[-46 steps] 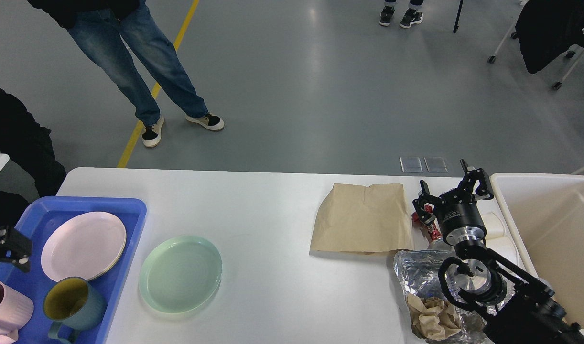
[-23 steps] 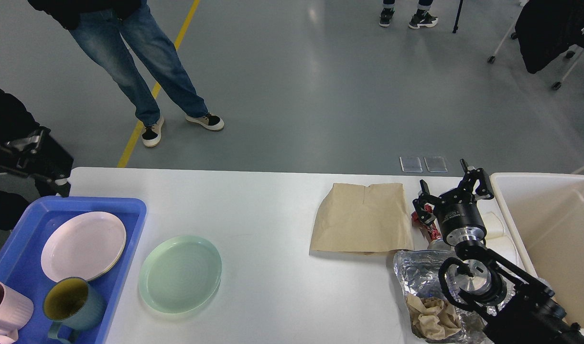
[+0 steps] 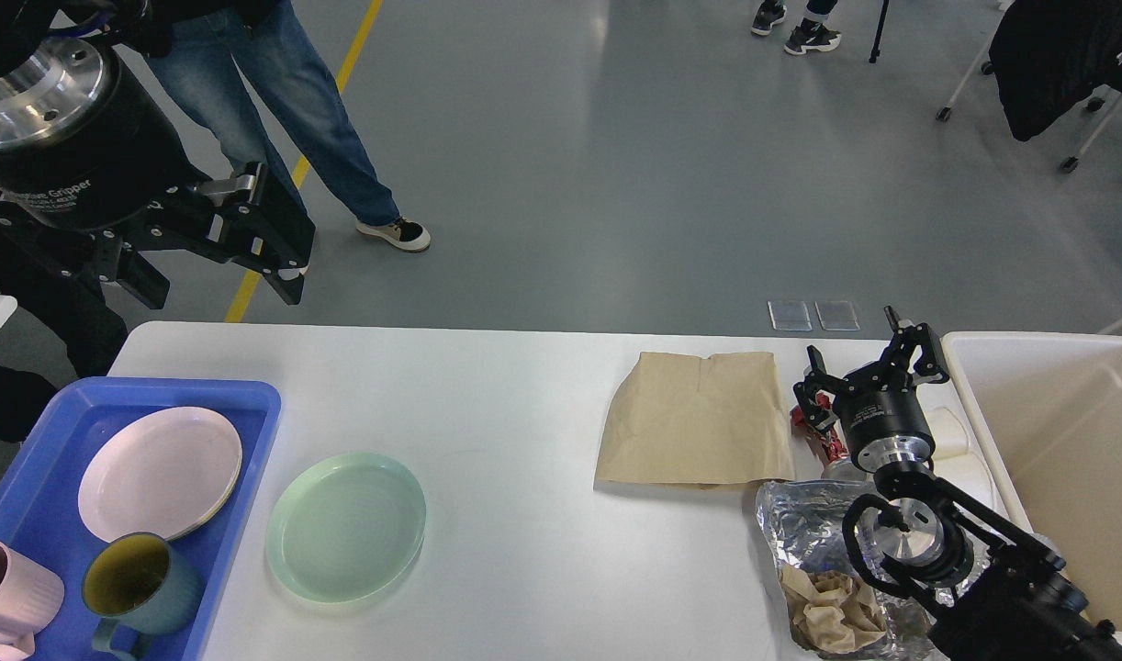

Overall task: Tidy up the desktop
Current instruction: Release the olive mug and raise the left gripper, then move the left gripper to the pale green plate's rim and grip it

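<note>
The right gripper [image 3: 862,375] hangs just over the far right part of the desktop [image 3: 506,404]. Its two fingers are spread wide apart and hold nothing. Right under it lies a small red wrapper [image 3: 820,439]. The left gripper [image 3: 207,252] is up high at the far left, above the table's corner. Its fingers look apart and empty too.

The big white desktop fills the middle of the room. I think the tidy-up is partly done. A pink plate [image 3: 160,470], a teal mug [image 3: 139,578] and a pink mug [image 3: 5,597] already sit in the blue tray [image 3: 249,408]. The green plate [image 3: 347,526] is on the table beside the tray. The brown paper bag [image 3: 699,418], the crinkly foil [image 3: 804,523] with crumpled paper [image 3: 832,610] and the red wrapper are not yet in the cream bin [image 3: 1038,349].

The right arm covers part of the foil. A person in jeans [image 3: 295,138] stands behind the table.
</note>
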`<act>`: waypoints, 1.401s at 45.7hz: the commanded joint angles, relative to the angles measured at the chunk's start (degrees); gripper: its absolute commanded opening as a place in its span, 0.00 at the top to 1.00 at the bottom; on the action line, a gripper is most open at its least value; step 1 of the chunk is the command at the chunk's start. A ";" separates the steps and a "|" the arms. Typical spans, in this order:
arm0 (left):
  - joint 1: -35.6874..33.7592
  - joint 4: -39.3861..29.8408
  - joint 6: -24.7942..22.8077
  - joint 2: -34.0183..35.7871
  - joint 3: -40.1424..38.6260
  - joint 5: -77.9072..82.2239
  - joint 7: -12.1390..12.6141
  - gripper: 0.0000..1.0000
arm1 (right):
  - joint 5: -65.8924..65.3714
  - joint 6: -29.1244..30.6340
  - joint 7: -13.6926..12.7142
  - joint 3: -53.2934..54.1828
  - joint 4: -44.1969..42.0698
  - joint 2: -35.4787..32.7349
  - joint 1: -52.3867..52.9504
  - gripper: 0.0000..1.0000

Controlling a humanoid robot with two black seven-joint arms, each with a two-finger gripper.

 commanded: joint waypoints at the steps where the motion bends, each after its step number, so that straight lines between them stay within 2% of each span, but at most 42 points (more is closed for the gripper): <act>1: 0.39 0.01 0.01 -0.73 -0.59 -0.01 -0.29 0.04 | 0.00 -0.06 0.00 0.00 0.00 0.00 0.00 0.00; 12: 2.76 -1.40 0.01 -0.82 -1.11 -0.19 -0.47 0.06 | 0.00 0.03 0.00 0.00 0.00 0.00 0.00 0.00; 19: 8.64 -0.78 0.01 3.13 -0.32 -0.54 -0.55 0.06 | 0.00 0.03 0.00 0.00 0.00 0.00 0.00 0.00; 27: 21.56 -0.52 10.44 6.38 -2.43 -0.28 0.24 0.04 | 0.00 0.03 0.00 0.00 0.00 0.00 0.00 0.00; 31: 25.69 -0.43 16.15 9.81 -2.78 -0.28 -0.55 0.04 | 0.00 0.03 0.00 0.00 0.00 0.00 0.00 0.00; 35: 31.49 0.01 18.62 10.52 -4.01 -0.98 -0.38 0.04 | 0.00 -0.06 0.00 0.00 0.00 0.00 0.00 0.00; 39: 37.03 3.25 20.02 10.34 -4.63 -5.10 -0.20 0.05 | 0.00 0.03 0.00 0.00 0.00 0.00 0.00 0.00; 46: 44.59 4.41 27.93 10.08 -4.45 -17.93 0.50 0.10 | 0.00 0.03 0.00 0.00 0.00 0.00 0.00 0.00; 53: 50.48 3.79 31.19 9.90 -5.24 -30.84 5.06 0.12 | 0.00 0.03 0.00 0.00 0.00 0.00 0.00 0.00; 57: 53.65 3.70 34.35 8.85 -5.86 -41.04 7.70 0.12 | 0.00 -0.06 0.00 0.00 0.00 0.00 0.00 0.00; 64: 59.62 3.52 41.46 7.00 -9.28 -47.12 11.66 0.12 | 0.00 0.03 0.00 0.00 0.00 0.00 0.00 0.00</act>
